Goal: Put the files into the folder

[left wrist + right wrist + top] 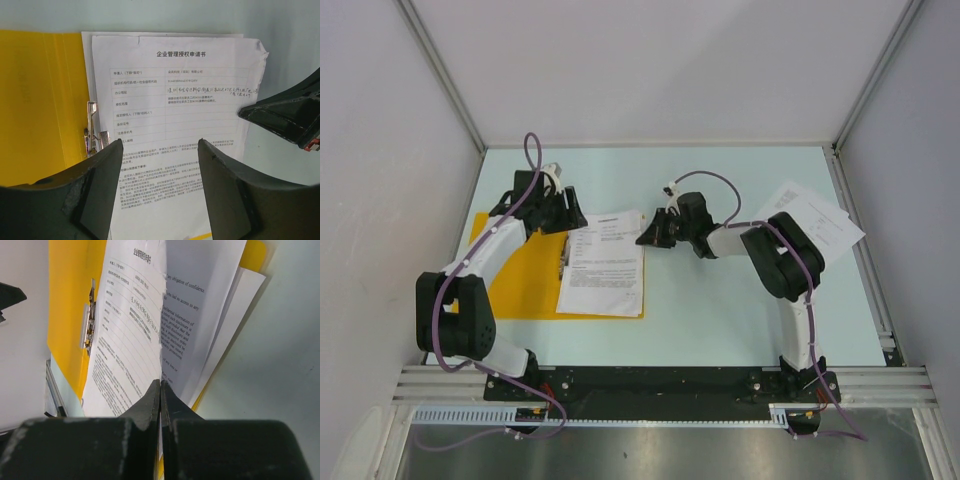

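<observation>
The papers (605, 270) lie on the open yellow folder (520, 290) at the table's left, overhanging its right edge, with the left claw (160, 152) released above them and the right claw (160, 385) clenched at their right side, so tucking them in seems the step in hand, calling for a leftward nudge.

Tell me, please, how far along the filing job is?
Done: a stack of files lies on the open folder, beside its clip. In hand: the left gripper hovers open over the stack; the right gripper is shut at its right edge, whether pinching paper I cannot tell. Left: one loose sheet lies apart at the far right, and the folder is not closed.
</observation>
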Controlling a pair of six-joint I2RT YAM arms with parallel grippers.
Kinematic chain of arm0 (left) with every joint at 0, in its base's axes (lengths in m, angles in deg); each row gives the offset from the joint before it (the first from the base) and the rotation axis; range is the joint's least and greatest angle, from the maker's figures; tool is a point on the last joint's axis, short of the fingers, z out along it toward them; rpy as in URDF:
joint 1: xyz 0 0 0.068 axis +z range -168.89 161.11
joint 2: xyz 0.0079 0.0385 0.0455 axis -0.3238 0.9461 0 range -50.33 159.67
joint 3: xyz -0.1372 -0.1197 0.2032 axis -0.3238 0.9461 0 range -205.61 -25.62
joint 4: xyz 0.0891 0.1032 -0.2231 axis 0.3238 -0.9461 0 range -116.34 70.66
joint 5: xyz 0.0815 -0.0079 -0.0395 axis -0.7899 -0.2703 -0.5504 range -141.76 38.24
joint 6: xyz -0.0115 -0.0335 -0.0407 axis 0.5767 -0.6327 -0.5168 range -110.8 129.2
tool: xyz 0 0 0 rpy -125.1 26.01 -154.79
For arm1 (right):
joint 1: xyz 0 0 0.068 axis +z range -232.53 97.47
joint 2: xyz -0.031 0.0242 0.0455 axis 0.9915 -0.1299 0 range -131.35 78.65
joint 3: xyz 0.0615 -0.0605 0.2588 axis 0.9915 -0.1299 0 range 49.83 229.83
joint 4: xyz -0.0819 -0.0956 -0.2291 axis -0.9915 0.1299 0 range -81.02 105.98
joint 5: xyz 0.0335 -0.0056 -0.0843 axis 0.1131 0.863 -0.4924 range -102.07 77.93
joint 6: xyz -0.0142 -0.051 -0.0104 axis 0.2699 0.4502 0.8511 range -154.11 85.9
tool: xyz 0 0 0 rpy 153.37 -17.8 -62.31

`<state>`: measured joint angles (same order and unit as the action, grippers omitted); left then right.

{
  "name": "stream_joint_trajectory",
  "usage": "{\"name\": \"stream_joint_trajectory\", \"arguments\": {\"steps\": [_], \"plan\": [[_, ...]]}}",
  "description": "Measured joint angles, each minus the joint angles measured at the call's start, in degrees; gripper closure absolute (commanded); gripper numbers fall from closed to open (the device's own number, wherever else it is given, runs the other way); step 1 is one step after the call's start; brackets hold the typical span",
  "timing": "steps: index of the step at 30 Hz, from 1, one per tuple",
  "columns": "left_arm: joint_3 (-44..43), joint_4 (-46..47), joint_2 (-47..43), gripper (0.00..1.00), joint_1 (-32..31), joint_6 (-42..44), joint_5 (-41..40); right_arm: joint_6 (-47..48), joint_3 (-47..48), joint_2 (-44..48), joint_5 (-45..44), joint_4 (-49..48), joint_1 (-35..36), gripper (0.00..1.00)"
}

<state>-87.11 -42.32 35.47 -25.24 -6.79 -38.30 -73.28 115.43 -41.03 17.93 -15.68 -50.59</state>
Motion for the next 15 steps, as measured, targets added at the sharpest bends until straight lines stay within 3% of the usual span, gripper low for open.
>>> {"name": "stream_joint_trajectory", "arguments": {"steps": [15], "plan": [[0.7, 0.68, 0.0, 0.32, 0.0, -0.02, 0.42, -1.7, 3.08, -1.95, -0.96, 0.2, 0.79, 1.0]]}}
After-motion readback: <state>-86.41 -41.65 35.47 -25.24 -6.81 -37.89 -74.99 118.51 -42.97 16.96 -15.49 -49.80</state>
